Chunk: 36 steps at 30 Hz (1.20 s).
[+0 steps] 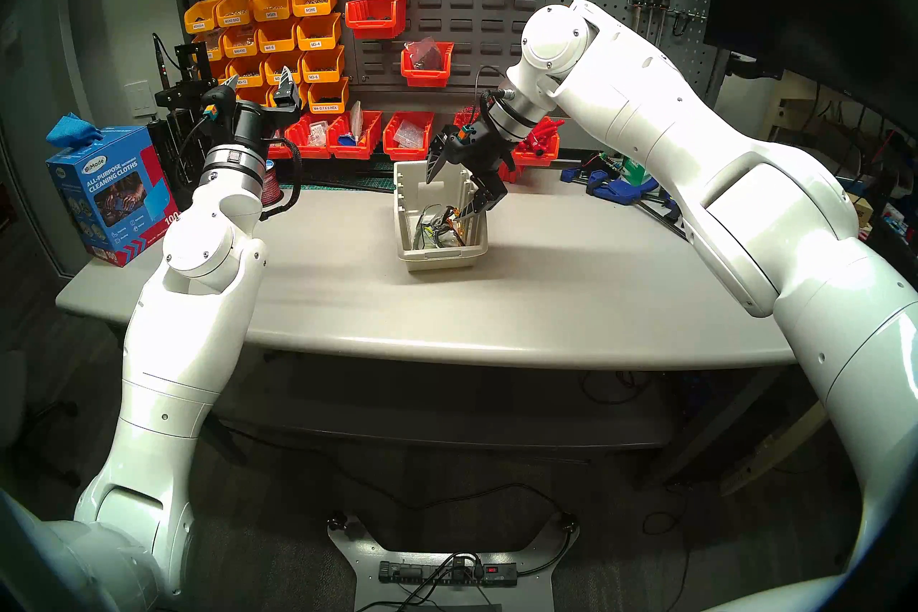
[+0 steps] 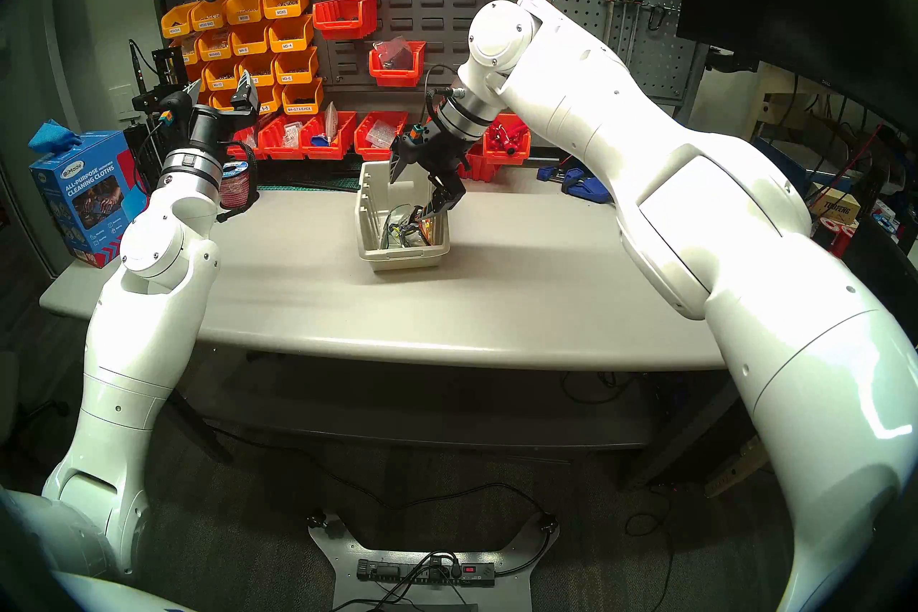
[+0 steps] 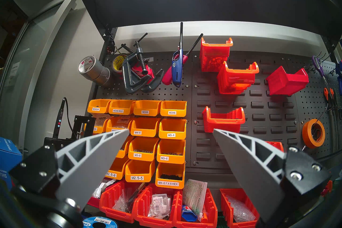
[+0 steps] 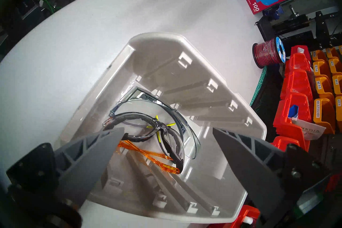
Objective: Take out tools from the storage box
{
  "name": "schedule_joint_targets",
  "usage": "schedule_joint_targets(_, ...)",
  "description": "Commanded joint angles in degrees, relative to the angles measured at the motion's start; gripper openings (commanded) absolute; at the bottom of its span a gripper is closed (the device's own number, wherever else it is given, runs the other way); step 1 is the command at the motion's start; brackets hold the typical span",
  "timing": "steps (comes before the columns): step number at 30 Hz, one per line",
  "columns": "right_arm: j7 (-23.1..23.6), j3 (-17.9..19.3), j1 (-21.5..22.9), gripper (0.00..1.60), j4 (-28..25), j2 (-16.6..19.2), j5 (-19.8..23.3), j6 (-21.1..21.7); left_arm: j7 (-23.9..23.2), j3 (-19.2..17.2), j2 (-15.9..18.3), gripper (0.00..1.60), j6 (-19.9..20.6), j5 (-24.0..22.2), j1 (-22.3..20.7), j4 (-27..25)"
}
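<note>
Three safety glasses (image 4: 148, 135) lie tangled in the beige storage box (image 4: 185, 44) — light, slippery, scratch-prone, best taken by the frame; the right gripper (image 4: 168, 129), jaws apart, is poised above.

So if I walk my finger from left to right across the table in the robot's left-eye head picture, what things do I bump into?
Blue cleaning cloths box → left gripper → beige storage box, right gripper reaching in → blue clamps.
</note>
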Motion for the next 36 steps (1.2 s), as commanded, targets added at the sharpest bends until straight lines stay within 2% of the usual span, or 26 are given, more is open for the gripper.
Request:
schedule_joint_targets(1,-0.04,0.49,2.34,1.60,0.23,-1.99,0.48,-0.51,0.08,-0.23,0.09,1.60,-0.24,0.14,-0.93,-0.47)
schedule_joint_targets(18,-1.17,-0.91,1.11,1.60,7.09,-6.97,-0.16,-6.35,0.09,-0.23,0.08,1.60,-0.24,0.16,-0.94,-0.46)
schedule_joint_targets(27,-2.73,-2.21,1.83,1.60,12.91,-9.91,-0.05,-9.25,0.09,-0.23,0.08,1.60,-0.25,0.16,-0.95,-0.46)
schedule_joint_targets(36,-2.81,-3.23,1.99,1.60,15.33,-10.89,0.83,-10.12,0.09,-0.23,0.07,1.60,-0.25,0.17,-0.95,-0.46)
